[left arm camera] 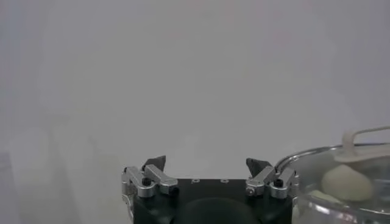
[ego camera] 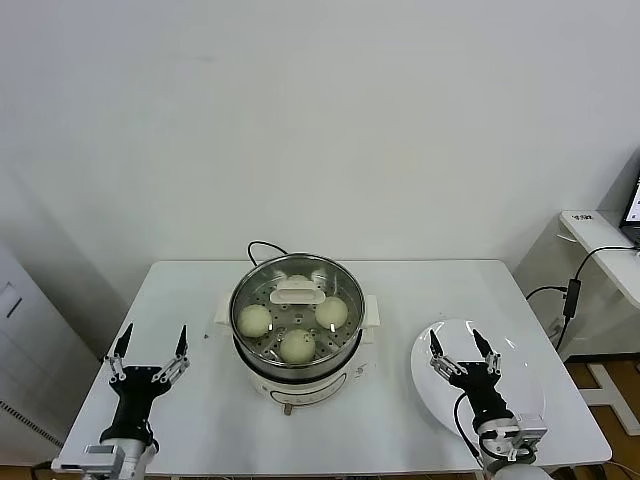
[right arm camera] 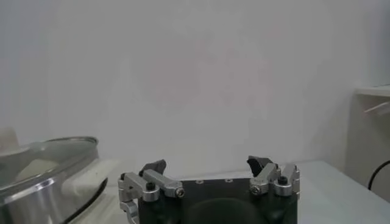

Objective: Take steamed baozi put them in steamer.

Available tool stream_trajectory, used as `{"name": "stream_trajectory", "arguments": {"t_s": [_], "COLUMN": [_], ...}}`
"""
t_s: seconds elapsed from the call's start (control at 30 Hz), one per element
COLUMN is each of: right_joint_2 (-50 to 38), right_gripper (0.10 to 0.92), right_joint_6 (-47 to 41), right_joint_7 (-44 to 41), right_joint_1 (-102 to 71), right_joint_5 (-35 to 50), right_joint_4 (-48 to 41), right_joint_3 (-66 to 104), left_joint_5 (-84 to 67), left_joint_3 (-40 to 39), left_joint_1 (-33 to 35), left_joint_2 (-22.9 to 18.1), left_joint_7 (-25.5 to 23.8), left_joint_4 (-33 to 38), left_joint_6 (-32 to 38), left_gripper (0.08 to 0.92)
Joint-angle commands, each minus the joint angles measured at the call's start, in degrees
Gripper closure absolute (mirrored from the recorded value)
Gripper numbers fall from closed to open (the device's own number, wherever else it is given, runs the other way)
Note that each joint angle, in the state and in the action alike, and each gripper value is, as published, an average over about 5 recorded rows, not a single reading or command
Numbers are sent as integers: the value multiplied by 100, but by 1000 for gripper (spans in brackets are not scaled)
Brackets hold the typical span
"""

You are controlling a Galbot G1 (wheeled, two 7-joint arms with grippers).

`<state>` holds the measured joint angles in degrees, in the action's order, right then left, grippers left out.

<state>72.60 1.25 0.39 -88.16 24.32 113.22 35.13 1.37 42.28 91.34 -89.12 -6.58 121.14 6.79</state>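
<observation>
From the head view we see three buns point(ego camera: 297, 345) already in the steamer point(ego camera: 297, 330), lid on, mid-worktop point(ego camera: 190, 400). Left tool point(ego camera: 150, 350) and right tool point(ego camera: 463, 350) flank it, jaws wide, empty; right hovers over the bare plate point(ego camera: 530, 390). Left wrist view: steamer just beside us. Right wrist view: steamer off to the side. Neither arm looks nearer.

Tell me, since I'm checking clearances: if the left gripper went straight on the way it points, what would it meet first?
Probably nothing nearby: the open left gripper points toward the back wall over bare table, with the steamer off to its side. Depth is unclear.
</observation>
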Motion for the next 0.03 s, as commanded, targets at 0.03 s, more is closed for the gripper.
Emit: {"name": "stream_trajectory", "arguments": {"t_s": [0.03], "right_joint_2": [20], "right_gripper": [203], "right_joint_6": [66], "right_joint_7": [-126], "right_joint_1": [-8], "right_joint_5": [-25], "right_joint_4": [-75], "right_joint_3": [63], "left_joint_5": [-158], "left_joint_3": [157], "left_joint_1": [176], "left_joint_2": [-161], "left_joint_7": [-234], "left_joint_4": [-70], "left_joint_6": [389], "left_gripper": [177]}}
